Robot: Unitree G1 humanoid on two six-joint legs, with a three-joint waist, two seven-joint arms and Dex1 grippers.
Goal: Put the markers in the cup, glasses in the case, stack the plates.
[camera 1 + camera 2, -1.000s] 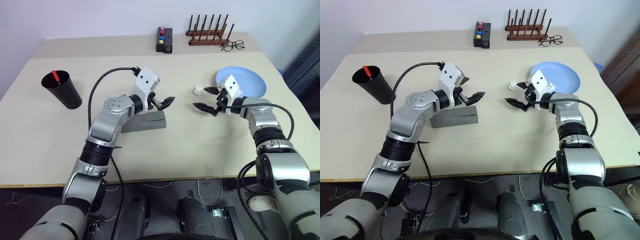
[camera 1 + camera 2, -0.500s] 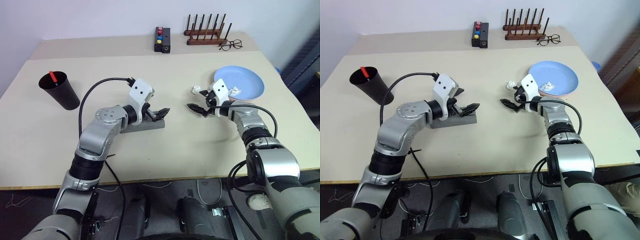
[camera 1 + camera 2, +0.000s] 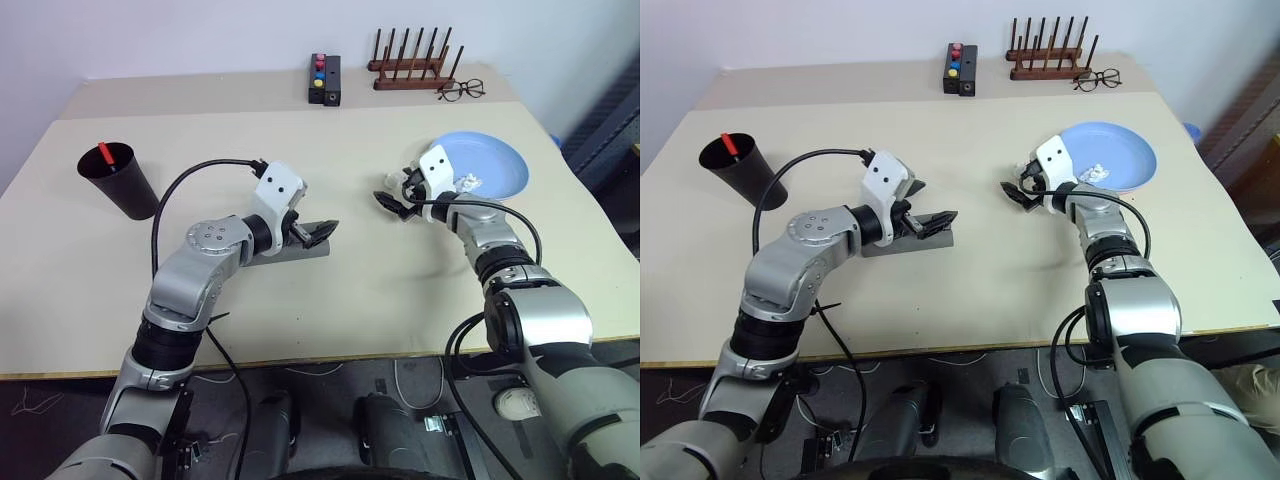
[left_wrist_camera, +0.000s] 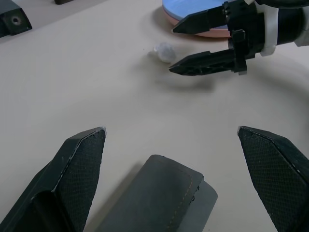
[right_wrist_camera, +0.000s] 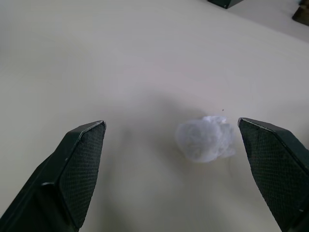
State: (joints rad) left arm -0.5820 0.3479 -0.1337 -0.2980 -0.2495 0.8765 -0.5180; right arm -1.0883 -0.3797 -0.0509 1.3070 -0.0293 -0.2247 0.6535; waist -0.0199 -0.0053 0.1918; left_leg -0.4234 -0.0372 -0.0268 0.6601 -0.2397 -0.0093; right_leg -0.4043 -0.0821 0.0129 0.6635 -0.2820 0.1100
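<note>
The right hand, fingers apart, has the small white wad just ahead of it, nearer than the left hand, spread over the case.

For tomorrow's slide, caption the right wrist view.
Open right gripper pointing at a crumpled white wad on the beige table.

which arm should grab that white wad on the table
Right. The right gripper is open with the white wad lying between its fingers, while the left gripper hangs over the case.
</note>
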